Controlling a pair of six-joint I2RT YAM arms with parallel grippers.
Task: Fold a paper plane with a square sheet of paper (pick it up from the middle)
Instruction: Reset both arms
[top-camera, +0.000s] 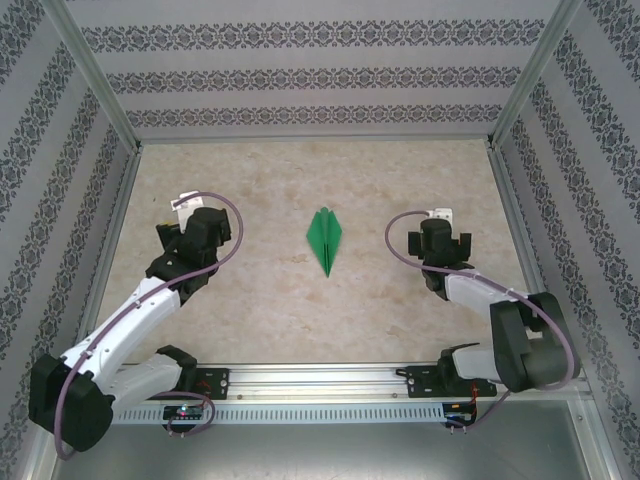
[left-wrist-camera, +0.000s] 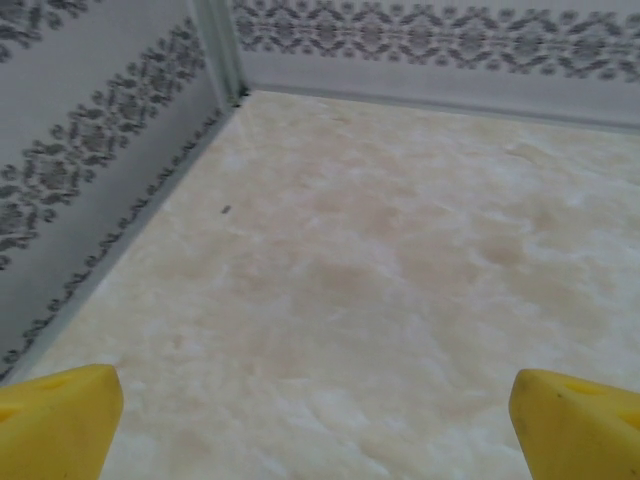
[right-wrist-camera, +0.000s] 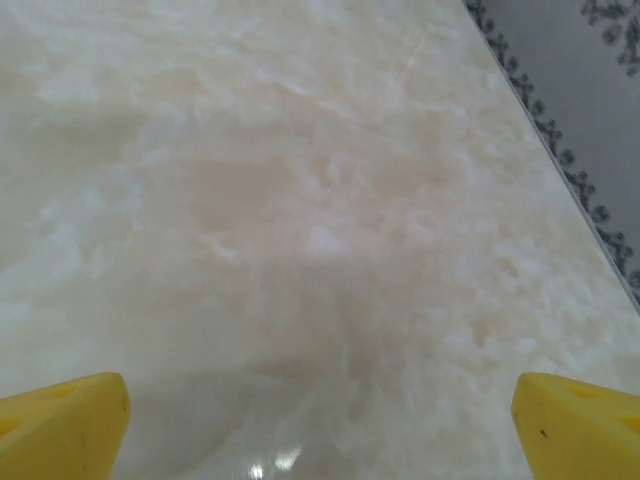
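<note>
Arms are bolted at the near edge of the pale marbled surface (top-camera: 250, 300). Further in, the left tool (top-camera: 188, 210) is held released, its yellow fingertips (left-wrist-camera: 55, 420) spread wide over bare surface, nothing gripped. The right tool (top-camera: 440, 220) is likewise released and empty. Between the two, well apart from each, the paper plane (top-camera: 325, 238) is laid flat, its slimmer end turned toward the near edge. Patterned walls (top-camera: 300, 70) are seen beyond.

Tabletop (top-camera: 250, 300) lies open around the seemingly low paper plane (top-camera: 325, 238).
</note>
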